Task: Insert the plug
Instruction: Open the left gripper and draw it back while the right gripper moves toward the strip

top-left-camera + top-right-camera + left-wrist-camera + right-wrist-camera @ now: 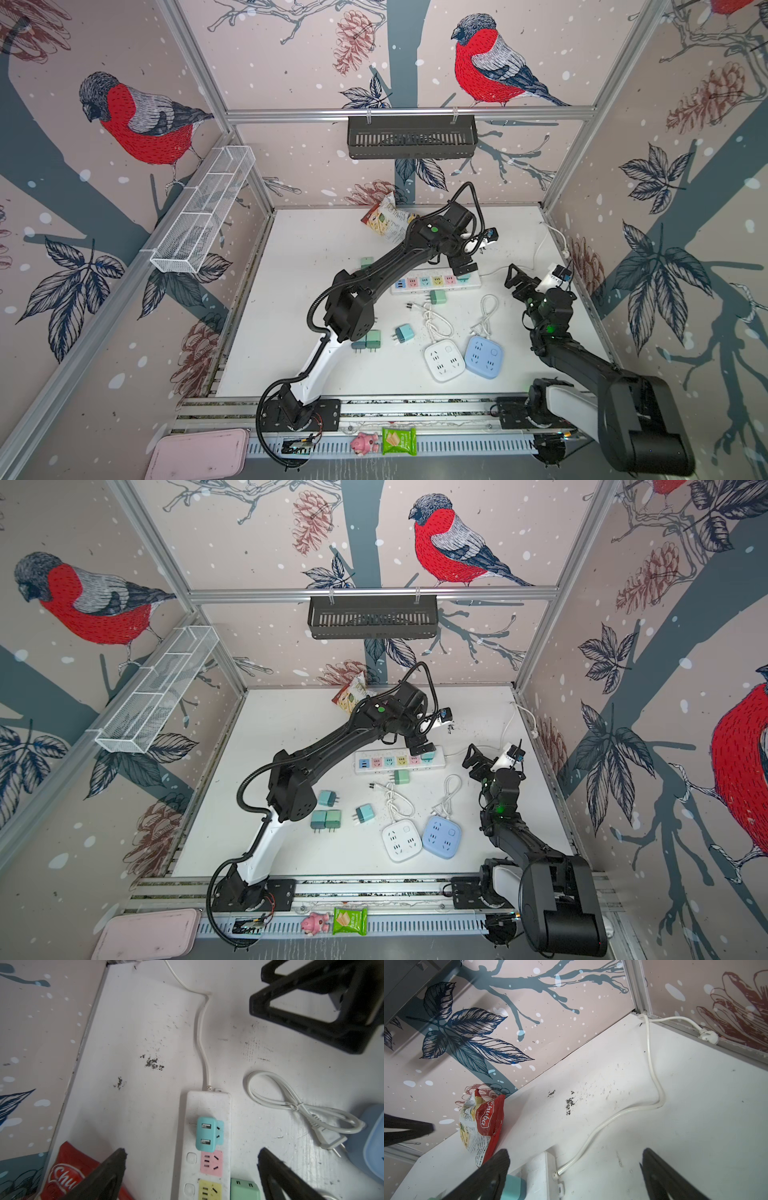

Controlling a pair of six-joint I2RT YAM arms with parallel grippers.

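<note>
Your left gripper (192,1154) hangs above the white power strip (208,1101). Its two black fingers (116,1167) are spread wide, with nothing held between them. The teal plug (205,1136) stands on the strip's last socket, the one nearest the cord, with its prongs out of sight and both fingers clear of it. Your right gripper (575,1156) is also spread wide and empty, near the strip's cord end. A green plug (437,296) lies loose beside the strip.
</note>
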